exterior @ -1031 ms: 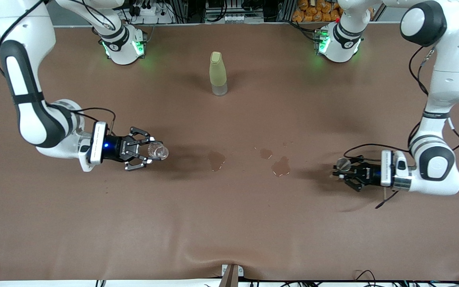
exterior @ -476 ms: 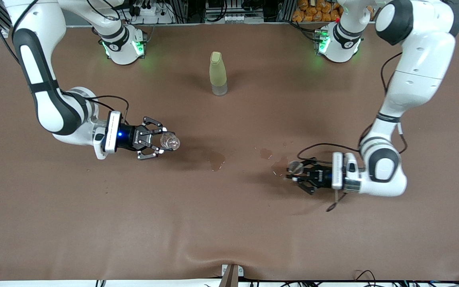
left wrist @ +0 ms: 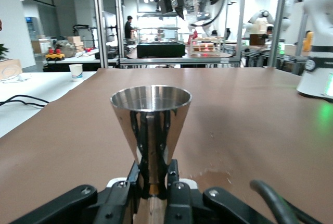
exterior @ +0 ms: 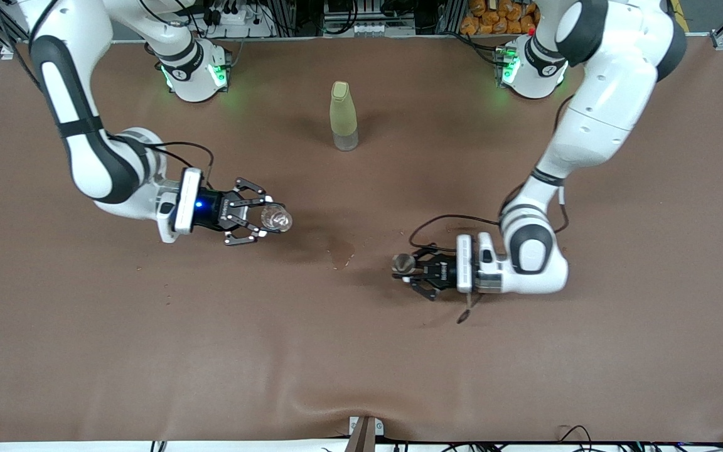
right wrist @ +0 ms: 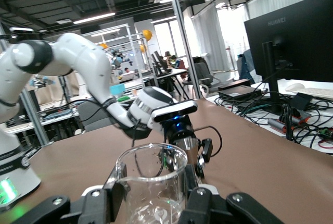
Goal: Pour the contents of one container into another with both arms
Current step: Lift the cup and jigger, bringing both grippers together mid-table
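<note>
Standing upright between the arms' bases was a bottle [exterior: 343, 116], and a wet patch [exterior: 341, 253] marked the table [exterior: 361, 351] between the grippers. The right gripper [exterior: 265, 219] was closed on the upright cup [exterior: 276, 218], held above the table. The left gripper [exterior: 407, 269] clamped the jigger [exterior: 405, 262] at its waist, upright.

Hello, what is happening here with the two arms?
The right hand holds a glass cup in the air. The left hand holds a metal jigger upright, near a wet spot on the table. The two face each other with a gap between them, and nothing is being poured yet. A bottle stands untouched between the bases.
</note>
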